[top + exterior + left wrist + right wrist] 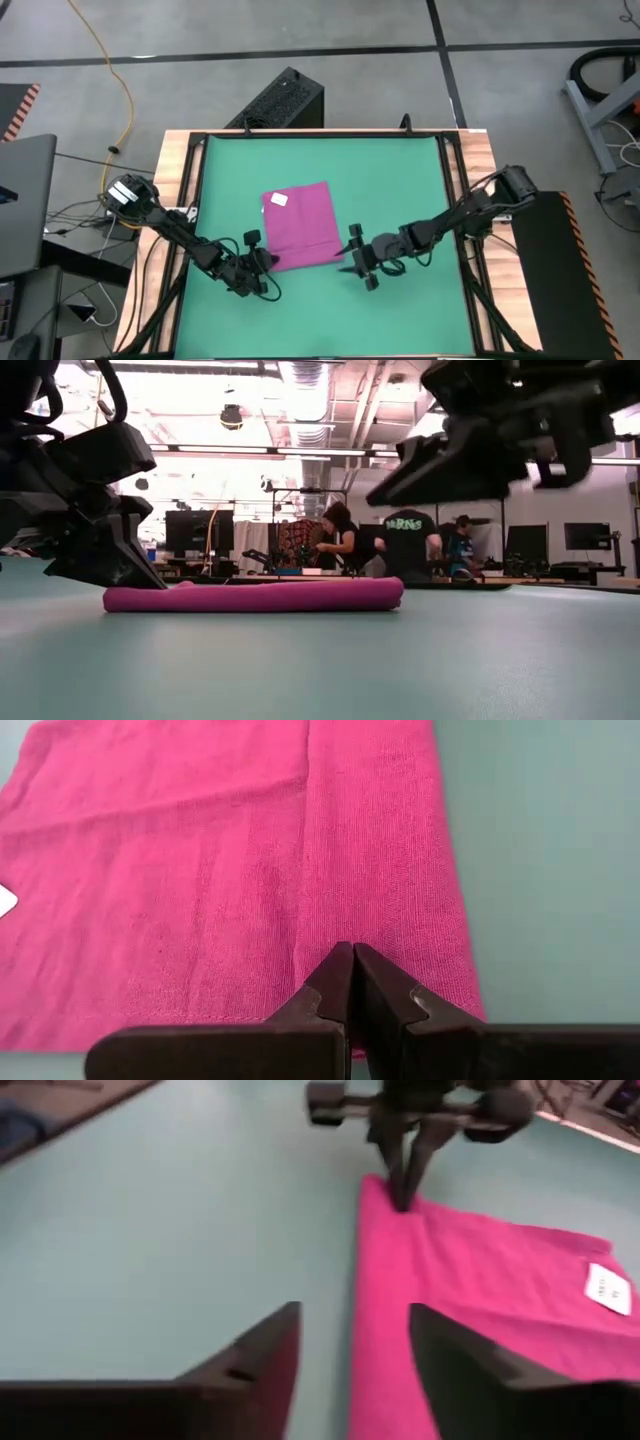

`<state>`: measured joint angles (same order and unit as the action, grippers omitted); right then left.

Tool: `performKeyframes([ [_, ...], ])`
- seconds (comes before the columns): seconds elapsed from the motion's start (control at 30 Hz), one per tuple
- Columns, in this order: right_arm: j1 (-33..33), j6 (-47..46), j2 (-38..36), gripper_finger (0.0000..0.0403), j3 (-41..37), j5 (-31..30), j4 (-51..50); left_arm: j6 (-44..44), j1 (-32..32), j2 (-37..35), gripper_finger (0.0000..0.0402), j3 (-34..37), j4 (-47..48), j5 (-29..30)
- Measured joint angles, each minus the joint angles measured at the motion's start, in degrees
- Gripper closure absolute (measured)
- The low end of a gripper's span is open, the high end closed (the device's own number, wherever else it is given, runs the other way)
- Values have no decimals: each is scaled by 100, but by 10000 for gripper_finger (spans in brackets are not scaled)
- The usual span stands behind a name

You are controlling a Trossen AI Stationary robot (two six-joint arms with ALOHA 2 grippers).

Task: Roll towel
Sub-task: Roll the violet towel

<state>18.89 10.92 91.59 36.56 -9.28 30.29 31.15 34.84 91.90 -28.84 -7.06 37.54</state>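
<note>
The magenta towel [300,225] lies flat on the green mat [400,170], its white tag [278,200] up near the far left corner. Its near edge is turned over into a narrow strip [380,1290], which looks like a low roll in the low view [250,596]. My left gripper [264,262] is shut, tips on that strip's left end. My right gripper [358,258] hangs open above the mat just off the strip's right end, touching nothing; in its wrist view [355,1350] the strip runs away between its fingers. My left gripper sets its shut fingertips [352,960] down on the turned-over strip [385,910] at the towel's near left corner [400,1205]. The fingers slant down from the table's near left. The towel lies flat on the mat beneath them; I see no cloth between the tips.
The mat's wooden frame [180,160] edges the work area, with bare green mat to the right of and nearer than the towel. A black box [285,100] stands on the floor beyond the far edge. People [410,540] work in the room behind the table.
</note>
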Motion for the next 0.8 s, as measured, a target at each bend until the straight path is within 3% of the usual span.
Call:
performKeyframes([
  [0.07,-2,129,284,144,2,-95,260,61,-30,0,401,0,15,-64],
  [0.17,-40,385,724,130,28,-175,643,105,-81,0,401,0,29,-143],
  [0.53,-364,646,1717,132,138,-697,979,127,-187,-2,401,-2,134,-353],
  [0.8,-691,351,1736,153,153,-569,724,60,-189,-4,401,-4,167,-389],
])
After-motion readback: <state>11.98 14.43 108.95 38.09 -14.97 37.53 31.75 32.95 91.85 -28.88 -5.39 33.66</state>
